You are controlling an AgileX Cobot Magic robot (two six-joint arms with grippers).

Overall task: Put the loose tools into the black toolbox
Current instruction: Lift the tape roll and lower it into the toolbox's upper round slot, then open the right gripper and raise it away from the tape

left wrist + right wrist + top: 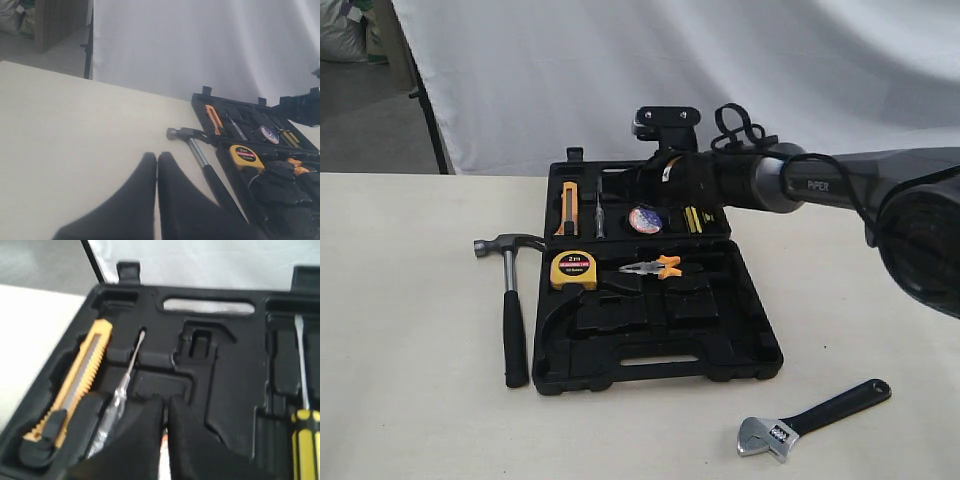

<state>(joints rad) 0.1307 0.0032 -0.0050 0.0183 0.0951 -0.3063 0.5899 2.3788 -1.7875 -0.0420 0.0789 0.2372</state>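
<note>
Exterior view, items as we find them: toolbox (720, 330), black, open flat on the desk (400, 400), both halves showing moulded recesses. Hammer (514, 320) lies on the desk just beside the toolbox's left edge in this view, head towards the rear. Wrench (815, 418) lies on the desk, apart from the toolbox, off its near right corner. Tape roll (645, 219) sits in the rear half, between a clear screwdriver (600, 215) and a yellow screwdriver (692, 220). A knife (569, 208) lies at that half's left end. Tape measure (574, 270) and pliers (655, 267) rest in the near half. Right arm (760, 180) reaches from the right over the rear half. Right wrist view: we see the right jaws closed to a thin slit above the recesses between knife and yellow screwdriver, gripping nothing we can make out. Left wrist view: left jaws pressed together, empty, above bare desk, hammer lying near.
</note>
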